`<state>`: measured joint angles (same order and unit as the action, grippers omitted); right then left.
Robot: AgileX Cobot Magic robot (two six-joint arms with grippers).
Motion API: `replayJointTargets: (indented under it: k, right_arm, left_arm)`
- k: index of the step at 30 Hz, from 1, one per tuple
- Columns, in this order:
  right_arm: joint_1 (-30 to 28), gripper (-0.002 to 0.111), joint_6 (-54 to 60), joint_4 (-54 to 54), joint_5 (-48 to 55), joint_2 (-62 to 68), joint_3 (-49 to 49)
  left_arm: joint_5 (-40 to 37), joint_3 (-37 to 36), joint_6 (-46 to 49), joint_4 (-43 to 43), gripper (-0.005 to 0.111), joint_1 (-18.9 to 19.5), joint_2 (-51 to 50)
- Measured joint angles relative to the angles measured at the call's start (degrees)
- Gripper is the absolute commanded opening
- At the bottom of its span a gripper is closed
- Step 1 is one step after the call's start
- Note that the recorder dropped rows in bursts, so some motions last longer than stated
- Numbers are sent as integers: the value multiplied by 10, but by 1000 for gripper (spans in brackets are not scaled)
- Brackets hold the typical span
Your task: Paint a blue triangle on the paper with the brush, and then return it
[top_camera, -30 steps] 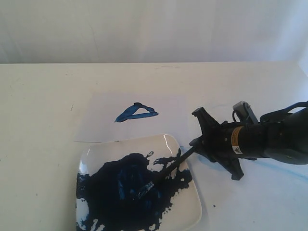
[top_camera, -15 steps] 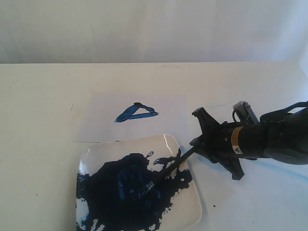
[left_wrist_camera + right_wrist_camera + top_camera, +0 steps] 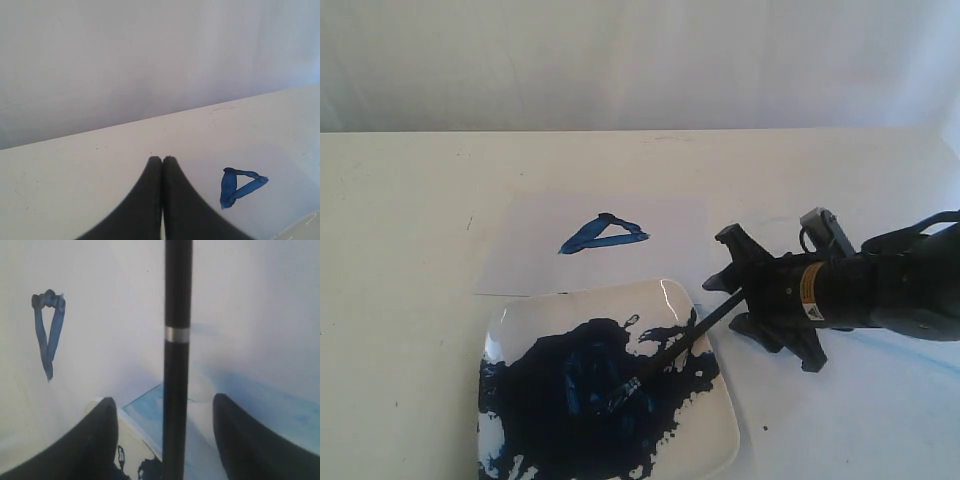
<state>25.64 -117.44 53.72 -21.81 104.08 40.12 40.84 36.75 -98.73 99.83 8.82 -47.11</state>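
Observation:
The brush point(image 3: 680, 345) lies slanted, its tip in the dark paint on the white plate point(image 3: 712, 425) and its black handle point(image 3: 177, 300) running between my right gripper's fingers. My right gripper point(image 3: 728, 303) is open, with a gap on both sides of the handle in the right wrist view point(image 3: 164, 402). The blue triangle point(image 3: 603, 235) sits on the pale paper point(image 3: 530, 255) beyond the plate and also shows in both wrist views point(image 3: 240, 186) point(image 3: 47, 330). My left gripper point(image 3: 162, 159) is shut on nothing, above the table beside the triangle. It is out of the exterior view.
A large dark-blue paint puddle point(image 3: 575, 400) covers most of the plate. Pale blue smears point(image 3: 280, 405) mark the table under my right gripper. The white table point(image 3: 400, 220) runs back to a white wall.
My right gripper's fingers have spread apart and let go of the brush handle. The brush stays with its tip in the paint on the plate.

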Motion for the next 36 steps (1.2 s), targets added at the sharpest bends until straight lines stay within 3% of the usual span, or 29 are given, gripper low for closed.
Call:
replayJointTargets:
  k: [21, 27, 31, 34, 36]
  right_arm:
    - [0, 55, -27, 155, 86, -179, -29]
    - [0, 52, -27, 308, 76, -283, -45]
    - [0, 35, -27, 417, 17, -376, -54]
    - [0, 2, -27, 442, 6, -440, -63]
    - [0, 0, -22, 446, 28, -475, -66]
  left_arm:
    - [0, 0, 0, 0, 0, 0, 0]
    - [-1, 0, 0, 0, 0, 0, 0]
    - [-3, 0, 0, 0, 0, 0, 0]
    - [-3, 0, 0, 0, 0, 0, 0]
    - [-8, 0, 9, 0, 0, 0, 0]
